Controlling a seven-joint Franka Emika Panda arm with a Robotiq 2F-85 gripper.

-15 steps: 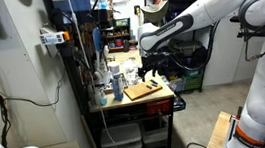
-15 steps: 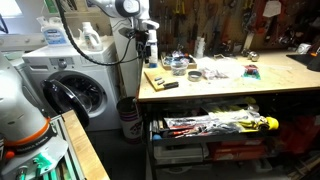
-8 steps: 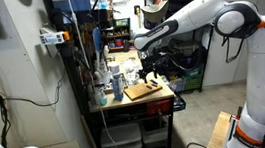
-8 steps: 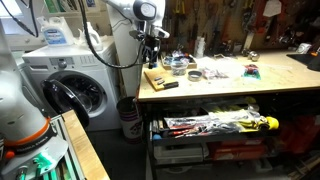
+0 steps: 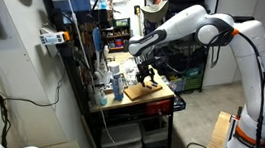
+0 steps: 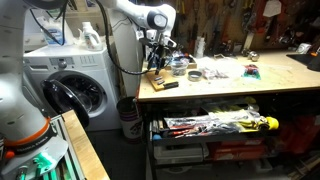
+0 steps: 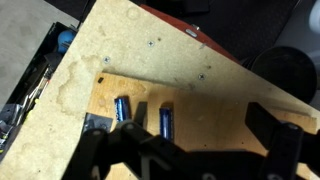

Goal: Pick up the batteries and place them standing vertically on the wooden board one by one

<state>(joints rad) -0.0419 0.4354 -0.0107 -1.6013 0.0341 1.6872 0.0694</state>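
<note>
The wooden board (image 7: pixel 215 125) is a light-tan slab on the yellowish tabletop (image 7: pixel 120 50), near its corner. It also shows in both exterior views (image 5: pixel 145 91) (image 6: pixel 158 81). Two blue batteries (image 7: pixel 123 108) (image 7: pixel 166 121) are on the board's left part, each with a dark shadow beside it. They lie flat. My gripper (image 7: pixel 190 135) hovers just above the board, open and empty, with the batteries near its left finger. It also shows in both exterior views (image 5: pixel 149 77) (image 6: pixel 156 65).
Bottles and small items (image 5: pixel 113 83) crowd the bench beside the board. Cups, tins and tools (image 6: pixel 205 72) cover the bench further along. The table's edge and a drop (image 7: pixel 240 35) lie just past the board. A washing machine (image 6: pixel 75 90) stands beside the bench.
The arm has swung over the bench corner, and the gripper has come down closer to the board.
</note>
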